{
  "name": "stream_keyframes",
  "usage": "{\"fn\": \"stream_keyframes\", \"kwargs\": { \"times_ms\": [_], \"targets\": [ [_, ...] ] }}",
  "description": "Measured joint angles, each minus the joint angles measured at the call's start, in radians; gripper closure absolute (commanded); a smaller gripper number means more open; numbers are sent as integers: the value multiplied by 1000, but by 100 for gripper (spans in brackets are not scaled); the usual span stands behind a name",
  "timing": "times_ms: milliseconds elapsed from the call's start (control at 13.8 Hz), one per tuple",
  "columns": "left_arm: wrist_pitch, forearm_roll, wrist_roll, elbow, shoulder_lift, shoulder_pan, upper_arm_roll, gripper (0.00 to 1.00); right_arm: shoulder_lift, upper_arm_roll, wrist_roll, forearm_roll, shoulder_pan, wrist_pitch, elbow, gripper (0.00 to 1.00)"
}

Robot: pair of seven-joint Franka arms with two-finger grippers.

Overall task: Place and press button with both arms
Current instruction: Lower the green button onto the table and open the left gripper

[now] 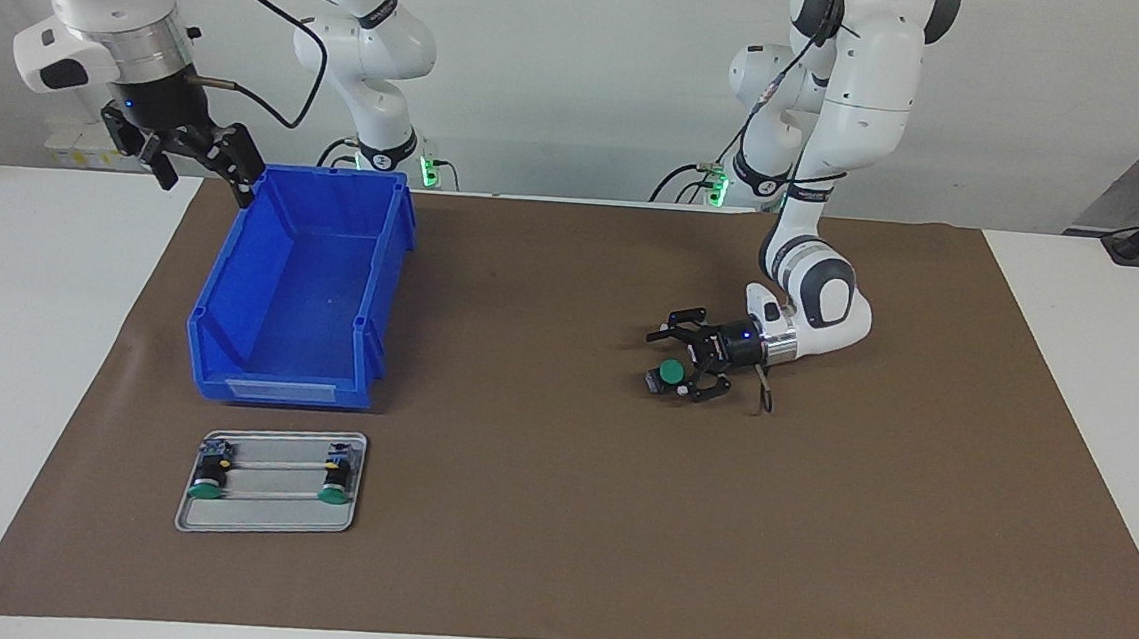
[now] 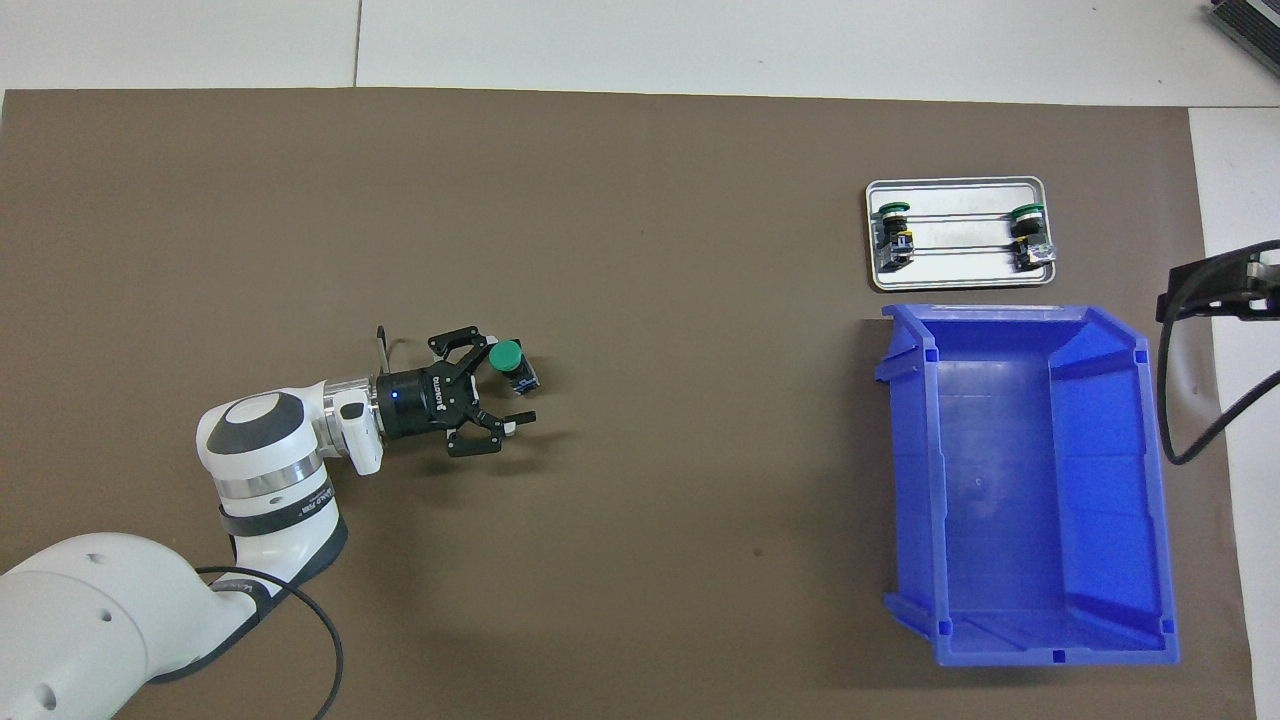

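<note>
Brown matting (image 1: 536, 518) covers the table's working area. On it, toward the left arm's end, stands the green-capped push button (image 1: 668, 374), cap uppermost and slightly tilted. The left gripper (image 1: 662, 361) lies low over the mat, level with the button, fingers spread wide; the button sits between them, close against one finger, and is not clamped. Toward the right arm's end sits an open blue storage bin (image 1: 306, 291). A metal tray (image 1: 270, 514), farther from the robots than the bin, carries two more green-capped buttons (image 1: 207, 480), one at each end. The right gripper (image 1: 194, 168) waits raised beside the bin's corner, fingers apart, holding nothing.
</note>
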Motion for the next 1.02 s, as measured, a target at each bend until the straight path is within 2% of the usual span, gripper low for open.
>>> {"fn": "stream_keyframes", "kwargs": {
  "times_ms": [1017],
  "targets": [
    [-23,39,-26,19,-12,1,4,2,-1,0,0,0,0,0,-2,0]
  ]
}}
